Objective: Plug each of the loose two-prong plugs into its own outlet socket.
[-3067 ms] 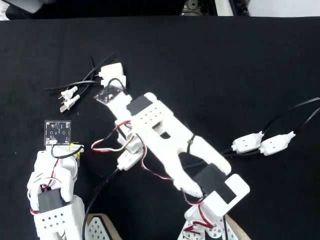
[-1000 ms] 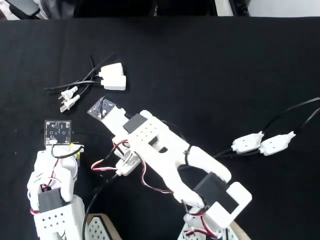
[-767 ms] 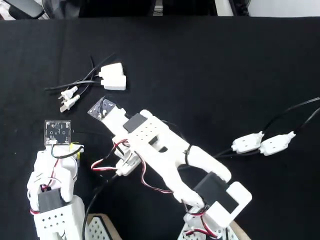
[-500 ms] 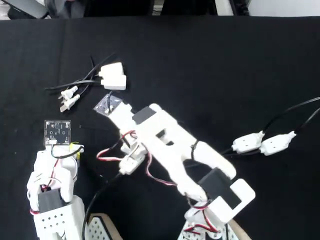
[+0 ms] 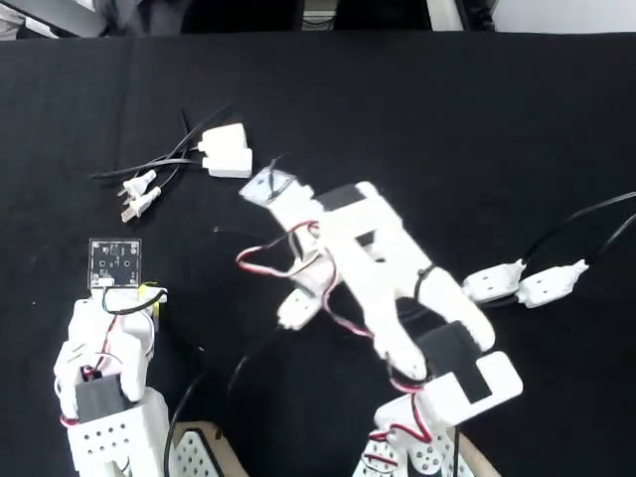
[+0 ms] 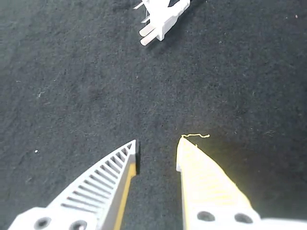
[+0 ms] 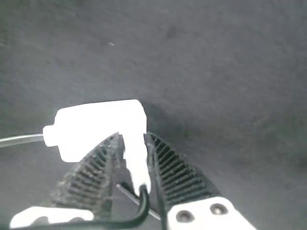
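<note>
Two small white two-prong plugs (image 5: 137, 194) lie at the far left on their black cables. One of the small plugs (image 6: 160, 21) lies ahead of my left gripper (image 6: 158, 141), which is open over bare cloth. A larger white block plug (image 5: 227, 151) lies just right of them. My right gripper (image 5: 266, 187) is over the middle of the cloth, well nearer and to the right of the block plug. Its fingers (image 7: 165, 163) are closed on another white plug (image 7: 96, 127), with a black cable (image 7: 136, 211) crossing low between them. Two white outlet sockets (image 5: 492, 282) (image 5: 549, 284) lie at the far right.
The table is covered in black cloth (image 5: 417, 119). The sockets' black cables (image 5: 586, 214) run off the right edge. The right arm (image 5: 397, 288) stretches diagonally across the middle. The left arm's base (image 5: 104, 397) stands at the near left corner.
The right arm moved right across the cloth, away from the block plug, carrying the white plug it holds. The block plug shifted only slightly. The left arm has stayed still.
</note>
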You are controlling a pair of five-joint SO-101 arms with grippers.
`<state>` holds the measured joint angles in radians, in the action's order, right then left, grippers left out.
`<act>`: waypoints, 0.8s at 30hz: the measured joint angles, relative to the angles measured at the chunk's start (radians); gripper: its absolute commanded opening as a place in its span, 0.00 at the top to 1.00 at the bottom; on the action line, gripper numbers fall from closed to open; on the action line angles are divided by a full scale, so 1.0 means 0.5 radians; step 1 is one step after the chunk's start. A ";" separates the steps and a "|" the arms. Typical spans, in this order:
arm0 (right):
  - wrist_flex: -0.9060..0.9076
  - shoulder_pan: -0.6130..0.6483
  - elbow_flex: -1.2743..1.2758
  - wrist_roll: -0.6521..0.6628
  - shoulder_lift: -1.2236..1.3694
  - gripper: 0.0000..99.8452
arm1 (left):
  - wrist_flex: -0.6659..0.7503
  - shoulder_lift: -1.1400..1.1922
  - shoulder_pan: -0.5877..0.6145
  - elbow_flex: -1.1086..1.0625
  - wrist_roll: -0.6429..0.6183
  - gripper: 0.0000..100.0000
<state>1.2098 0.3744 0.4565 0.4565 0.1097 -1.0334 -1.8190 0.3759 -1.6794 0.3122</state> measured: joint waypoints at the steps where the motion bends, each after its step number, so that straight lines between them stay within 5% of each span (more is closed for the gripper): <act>1: 0.025 -0.046 -0.018 0.031 0.000 0.99 | 0.000 0.000 0.000 0.000 0.000 0.85; 17: 0.110 -1.178 -0.239 0.789 0.043 0.99 | 0.000 0.000 0.000 0.000 0.000 0.85; 24: -0.138 -1.611 -0.273 0.878 0.068 0.99 | 0.000 0.000 0.000 0.000 0.000 0.85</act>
<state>1.1408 -0.4312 0.3199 0.8953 0.1435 -1.0334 -1.8190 0.3759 -1.6794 0.3122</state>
